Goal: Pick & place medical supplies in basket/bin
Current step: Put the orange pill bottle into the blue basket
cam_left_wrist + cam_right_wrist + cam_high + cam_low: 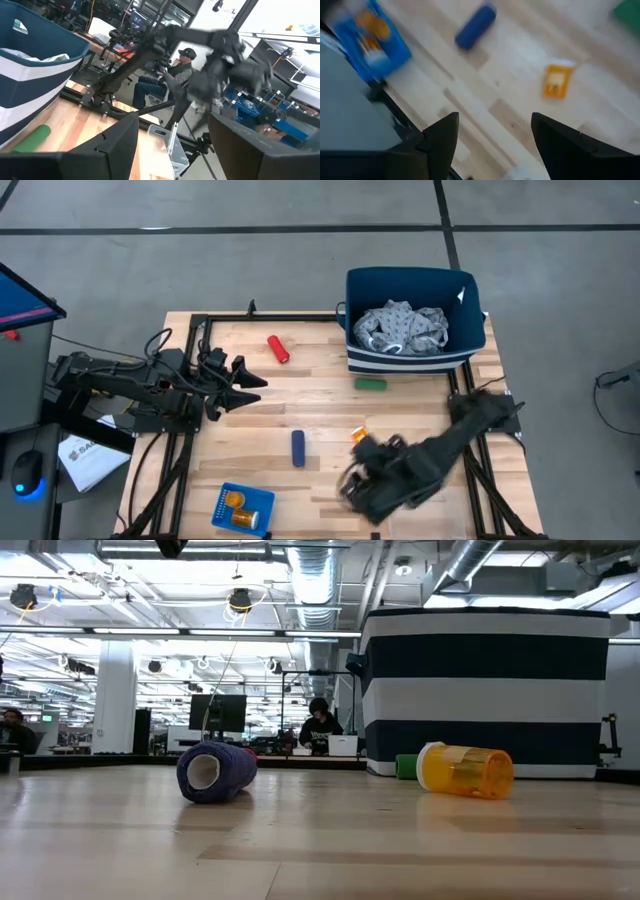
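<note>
Pale wooden planks make up the table (pixel 320 405), which stands on a grey concrete floor, with an open workshop and a seated person (pixel 320 726) visible beyond it in the low view.

At the far right corner sits the navy bin (pixel 415 360) with white stripes, and the grey patterned cloth garment (pixel 405 328) lies bunched inside it. The green cylinder (pixel 370 384) lies just in front of the bin, and the red cylinder (pixel 278 349) lies farther left, near the far edge. The dark blue cylinder (pixel 298 447) lies near the middle of the table. The small blue perforated basket (pixel 243 509) at the near edge holds two orange items.

The right gripper (pixel 352 480) hangs above the near right part of the table, its fingers spread wide and empty. An orange pill bottle (pixel 359 435) lies on its side just beyond it, apart from the fingers, and the dark blue cylinder lies to its left.

The left gripper (pixel 258 388) waits at the left side, jaws parted and holding nothing, with the red cylinder nearest to it but well apart.
</note>
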You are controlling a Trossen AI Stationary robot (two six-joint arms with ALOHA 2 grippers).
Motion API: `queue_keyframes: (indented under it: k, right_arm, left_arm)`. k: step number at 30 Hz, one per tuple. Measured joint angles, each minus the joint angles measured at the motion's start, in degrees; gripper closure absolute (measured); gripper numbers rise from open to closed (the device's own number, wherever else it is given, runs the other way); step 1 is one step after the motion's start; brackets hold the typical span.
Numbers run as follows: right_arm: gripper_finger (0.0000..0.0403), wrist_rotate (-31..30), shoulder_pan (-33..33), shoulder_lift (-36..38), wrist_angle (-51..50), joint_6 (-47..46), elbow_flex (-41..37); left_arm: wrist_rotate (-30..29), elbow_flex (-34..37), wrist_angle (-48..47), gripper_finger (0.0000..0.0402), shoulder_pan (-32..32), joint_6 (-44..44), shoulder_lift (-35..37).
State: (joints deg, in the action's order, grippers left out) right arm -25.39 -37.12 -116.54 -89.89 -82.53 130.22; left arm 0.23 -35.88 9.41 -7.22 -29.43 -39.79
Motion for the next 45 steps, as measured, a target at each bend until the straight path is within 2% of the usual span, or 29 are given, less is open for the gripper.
queue_keyframes:
  k: [2, 7, 9, 12, 15, 18, 21, 28, 34, 45]
  right_arm:
    - [0.0157, -1.43, -0.55, 4.88, 0.00, -1.39, -4.62]
    - [0.0157, -1.45, -0.87, 16.04, 1.52, -8.55, -22.98]
    - [0.0157, -1.26, -0.27, 20.02, 7.11, -9.29, -30.38]
    - [0.0157, 0.11, 1.78, 23.53, 21.98, -7.24, -41.30]
    - [0.0157, 3.12, 4.01, 24.20, 34.38, -4.33, -49.67]
    - [0.0157, 6.93, 6.76, 22.43, 39.50, -3.03, -54.84]
    - [0.0157, 10.24, 10.16, 19.96, 39.38, -1.51, -56.38]
    - [0.0157, 13.17, 14.42, 16.10, 38.98, 0.69, -55.62]
    - [0.0157, 16.14, 14.59, 11.30, 39.96, 2.51, -55.59]
    - [0.0157, 16.51, 13.52, 5.34, 39.76, 2.43, -55.79]
  left_arm:
    - [0.00, 0.00, -0.01, 0.0169, 0.00, 0.00, 0.00]
    - [0.00, 0.00, 0.01, 0.0169, 0.00, 0.00, 0.00]
    - [0.00, 0.00, 0.02, 0.0169, 0.00, 0.00, 0.00]
    - [0.00, 0.00, 0.02, 0.0169, 0.00, 0.00, 0.00]
    - [0.00, 0.00, 0.02, 0.0169, 0.00, -0.03, 0.00]
    - [0.00, 0.00, 0.04, 0.0169, 0.00, -1.13, 0.00]
    - [0.00, 0.00, 0.07, 0.0169, 0.00, -1.55, 0.00]
    - [0.00, 0.02, 1.02, 0.0169, 0.00, -2.60, -0.04]
    - [-0.37, 0.02, 1.49, 0.0169, 0.00, -2.60, -0.02]
    - [-0.43, 0.02, 1.94, 0.0169, 0.00, -3.00, -0.02]
